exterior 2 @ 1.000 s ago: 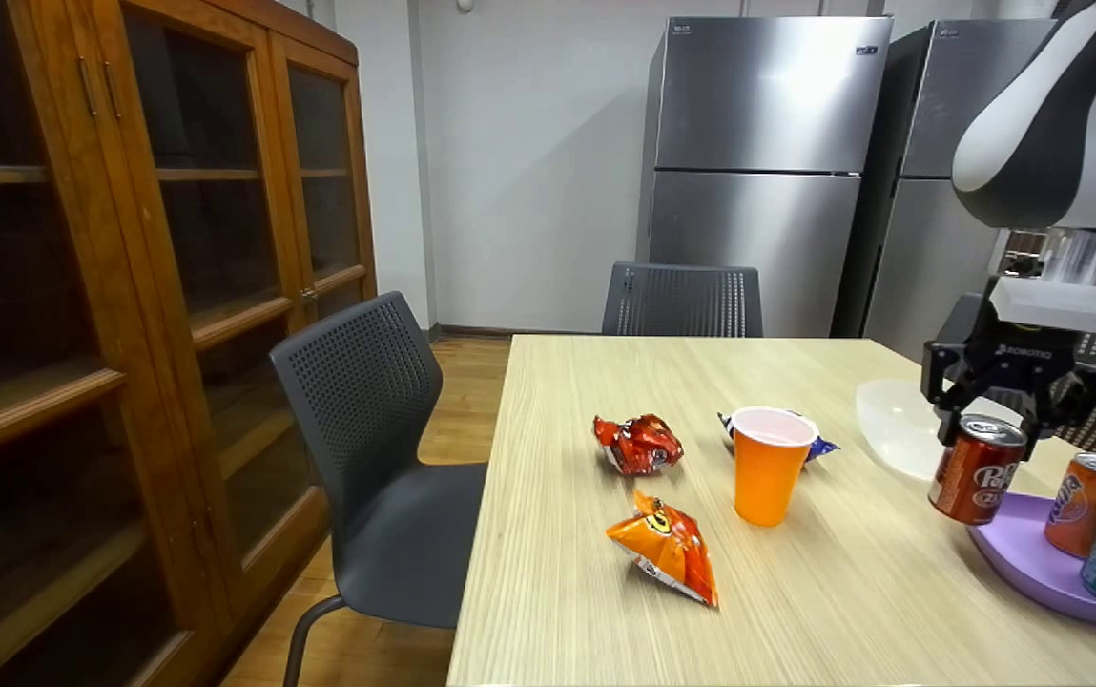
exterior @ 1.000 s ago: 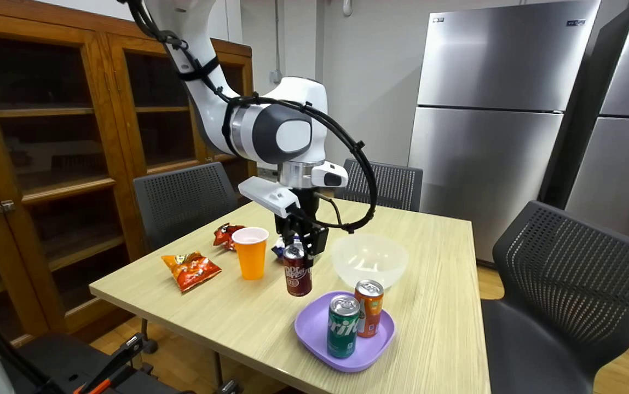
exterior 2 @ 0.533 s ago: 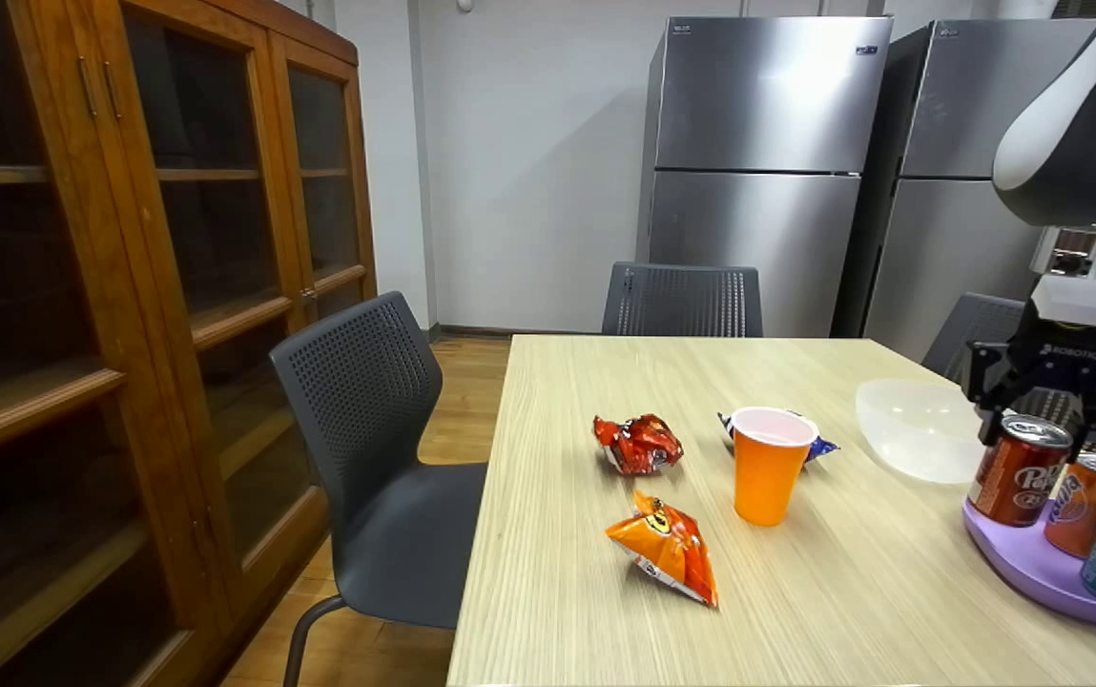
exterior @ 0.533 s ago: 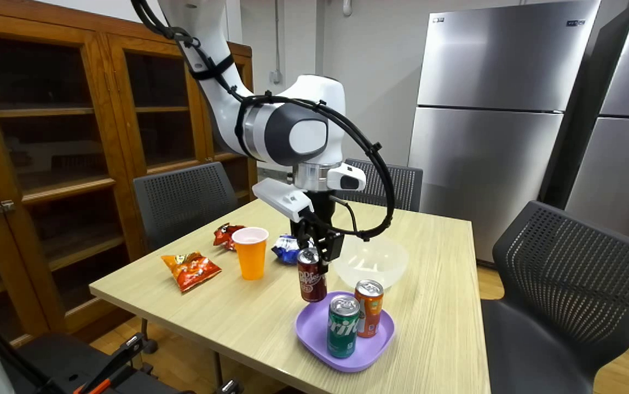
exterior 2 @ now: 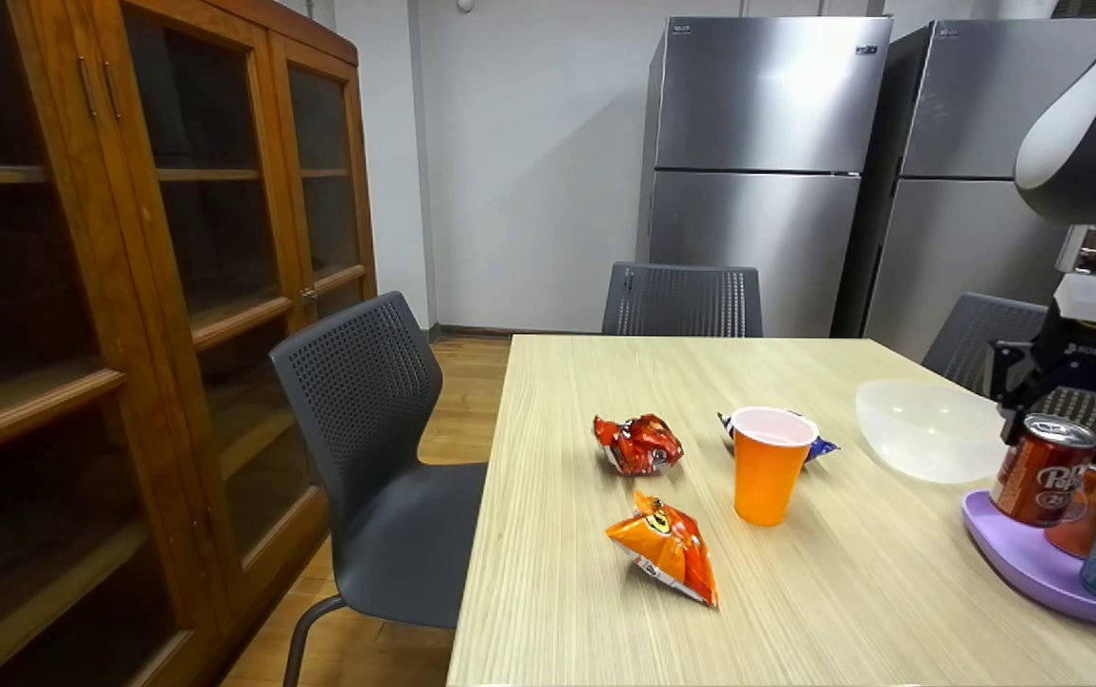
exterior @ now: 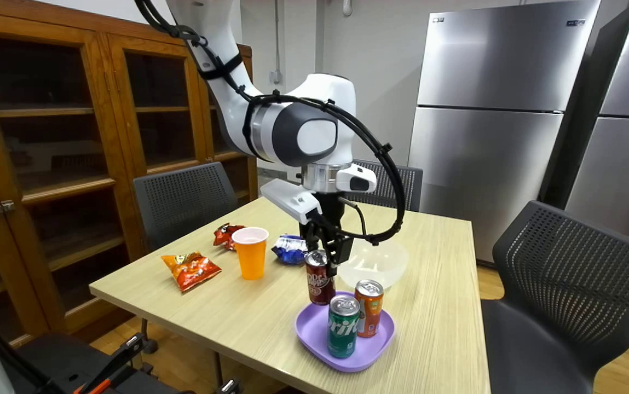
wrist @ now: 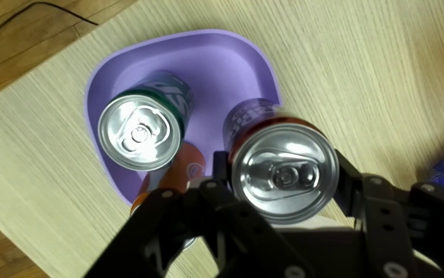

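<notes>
My gripper [exterior: 323, 262] is shut on a dark red Dr Pepper can [exterior: 321, 287], one finger on each side near its top. The can is upright. It also shows in an exterior view [exterior 2: 1044, 477] and, lid toward the camera, in the wrist view [wrist: 283, 154]. It is over the edge of a purple plate [wrist: 222, 61]; whether its base touches the plate I cannot tell. A green Sprite can [exterior: 342, 328] and an orange can [exterior: 369, 309] stand on the plate [exterior: 311, 328]. The fingers partly hide the orange can [wrist: 187, 166] in the wrist view.
A translucent white bowl [exterior 2: 929, 429] stands behind the plate. An orange cup [exterior: 251, 257], a blue snack bag [exterior: 290, 250], a red one [exterior 2: 638, 444] and an orange one [exterior 2: 667, 549] are on the table [exterior: 429, 246]. Chairs [exterior: 566, 295] surround it.
My gripper has carried the Dr Pepper can right in both exterior views, from above the bare table to over the plate's edge. The blue bag has come into fuller view. The other things have not moved.
</notes>
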Motion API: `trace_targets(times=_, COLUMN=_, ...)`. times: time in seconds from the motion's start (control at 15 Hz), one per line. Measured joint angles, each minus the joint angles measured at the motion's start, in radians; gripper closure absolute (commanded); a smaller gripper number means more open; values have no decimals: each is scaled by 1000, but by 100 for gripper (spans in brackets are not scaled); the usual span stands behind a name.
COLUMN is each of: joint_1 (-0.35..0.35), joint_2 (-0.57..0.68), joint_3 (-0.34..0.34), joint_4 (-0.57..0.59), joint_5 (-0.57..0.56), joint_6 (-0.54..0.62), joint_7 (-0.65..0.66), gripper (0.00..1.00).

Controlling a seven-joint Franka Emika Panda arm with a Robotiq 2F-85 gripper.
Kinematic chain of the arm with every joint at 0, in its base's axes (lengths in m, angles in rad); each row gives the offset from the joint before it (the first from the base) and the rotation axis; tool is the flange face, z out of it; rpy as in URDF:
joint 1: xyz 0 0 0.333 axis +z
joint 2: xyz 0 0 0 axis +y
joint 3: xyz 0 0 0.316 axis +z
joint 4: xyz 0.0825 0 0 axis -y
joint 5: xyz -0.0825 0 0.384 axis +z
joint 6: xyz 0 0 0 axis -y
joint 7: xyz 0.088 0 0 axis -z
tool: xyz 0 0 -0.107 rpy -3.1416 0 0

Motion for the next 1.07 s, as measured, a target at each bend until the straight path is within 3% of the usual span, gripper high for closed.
trace_targets(times=1.07, joint_1=-6, joint_2=104, joint_3=-8, joint_4=88, joint_5=2, joint_6=-6, joint_7=20, gripper=62)
